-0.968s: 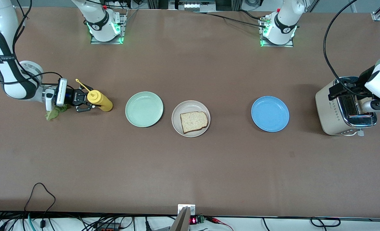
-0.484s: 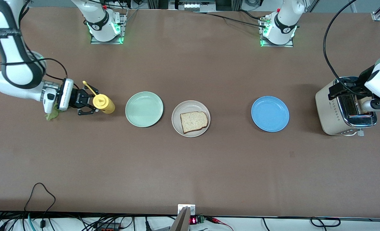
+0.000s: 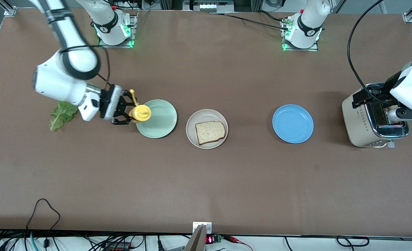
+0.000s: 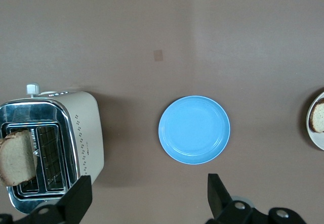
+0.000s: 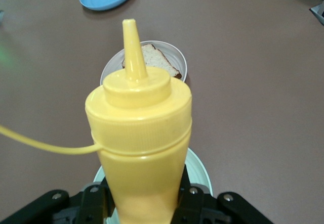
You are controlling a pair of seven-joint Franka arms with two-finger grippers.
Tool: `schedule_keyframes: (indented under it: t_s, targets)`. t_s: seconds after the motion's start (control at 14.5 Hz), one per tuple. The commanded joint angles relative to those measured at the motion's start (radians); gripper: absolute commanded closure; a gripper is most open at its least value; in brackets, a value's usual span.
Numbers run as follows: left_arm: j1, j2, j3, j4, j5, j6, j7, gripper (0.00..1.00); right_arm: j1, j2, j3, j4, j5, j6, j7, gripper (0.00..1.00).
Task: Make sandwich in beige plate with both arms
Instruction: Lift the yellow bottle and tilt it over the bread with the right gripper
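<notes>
I've got the right gripper (image 3: pixel 127 111) clamped on the yellow mustard bottle (image 3: pixel 140 113) over the mint-green plate (image 3: pixel 158 120), just beside the beige plate (image 3: pixel 191 134) with its bread slice (image 3: pixel 210 132). The left gripper (image 4: pixel 147 201) waits spread wide over the toaster (image 3: pixel 364 118).

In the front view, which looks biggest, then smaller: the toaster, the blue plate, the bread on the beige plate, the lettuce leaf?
1. toaster
2. blue plate
3. bread slice and lettuce leaf: they look about alike, so no ranking.
</notes>
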Motion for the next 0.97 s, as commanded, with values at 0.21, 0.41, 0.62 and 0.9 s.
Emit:
schedule_keyframes:
  t_s: [0.21, 0.41, 0.62, 0.9]
  targets:
    - [0.042, -0.015, -0.017, -0.023, -0.014, 0.011, 0.005, 0.00, 0.178, 0.035, -0.002, 0.108, -0.503, 0.055, 0.568, 1.00]
    - [0.147, -0.018, -0.131, -0.023, -0.011, 0.008, 0.008, 0.00, 0.263, 0.087, -0.002, 0.153, -0.652, 0.054, 0.757, 1.00]
    - [0.145, -0.027, -0.140, -0.026, -0.004, -0.007, -0.006, 0.00, 0.327, 0.164, -0.003, 0.217, -0.824, 0.047, 0.926, 1.00]
    - [0.156, -0.048, -0.138, -0.027, -0.002, -0.021, -0.009, 0.00, 0.407, 0.270, -0.009, 0.284, -1.028, 0.031, 1.095, 1.00]
